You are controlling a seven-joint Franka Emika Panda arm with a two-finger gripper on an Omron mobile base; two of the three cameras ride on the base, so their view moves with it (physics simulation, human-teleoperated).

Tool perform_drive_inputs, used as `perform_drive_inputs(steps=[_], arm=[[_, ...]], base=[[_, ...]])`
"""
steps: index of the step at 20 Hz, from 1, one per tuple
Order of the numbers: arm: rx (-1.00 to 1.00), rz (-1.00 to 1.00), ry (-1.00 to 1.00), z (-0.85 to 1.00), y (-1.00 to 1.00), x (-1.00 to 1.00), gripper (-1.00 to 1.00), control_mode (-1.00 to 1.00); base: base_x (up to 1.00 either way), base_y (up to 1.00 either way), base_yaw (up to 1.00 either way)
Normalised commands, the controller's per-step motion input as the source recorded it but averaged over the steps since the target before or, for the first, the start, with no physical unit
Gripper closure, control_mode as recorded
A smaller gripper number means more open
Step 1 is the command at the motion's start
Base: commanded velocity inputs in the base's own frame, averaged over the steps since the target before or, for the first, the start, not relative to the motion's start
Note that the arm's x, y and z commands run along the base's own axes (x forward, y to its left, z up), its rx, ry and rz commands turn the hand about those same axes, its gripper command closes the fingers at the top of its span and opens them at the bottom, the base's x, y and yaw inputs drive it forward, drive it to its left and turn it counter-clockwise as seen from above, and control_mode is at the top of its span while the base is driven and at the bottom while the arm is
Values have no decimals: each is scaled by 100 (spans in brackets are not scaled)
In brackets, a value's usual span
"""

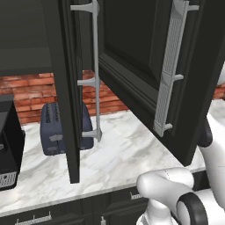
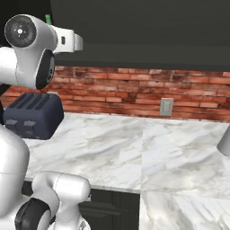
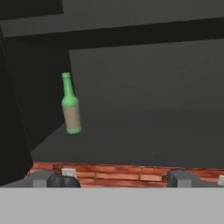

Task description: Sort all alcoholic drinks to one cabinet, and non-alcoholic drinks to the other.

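Standing upright on the cabinet shelf (image 3: 144, 135) toward its left wall — green bottle (image 3: 71, 105), long axis vertical, neck pointing up, tan label facing out. Hanging back from it, well apart and holding nothing — gripper (image 3: 112, 180), fingertips (image 3: 43, 178) spread wide. Reaching up past the toaster (image 2: 32, 115) — white arm (image 2: 31, 49).

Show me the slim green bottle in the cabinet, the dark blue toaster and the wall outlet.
Slim green bottle (image 3: 71, 111), hand view, tan label.
Dark blue toaster (image 2: 33, 116), right base view, front face.
Grey wall outlet (image 2: 166, 106), right base view, plate centre.
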Motion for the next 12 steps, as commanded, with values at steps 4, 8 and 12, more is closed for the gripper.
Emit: perform_drive_inputs(steps=[4, 8, 12], arm=[[-1, -21, 22, -2, -34, -46, -100, -100], [0, -14, 38, -18, -10, -39, -100, -100], [0, -9, 43, -29, -8, -45, -100, -100]], base=[[0, 0, 0], [0, 0, 0], [0, 0, 0]])
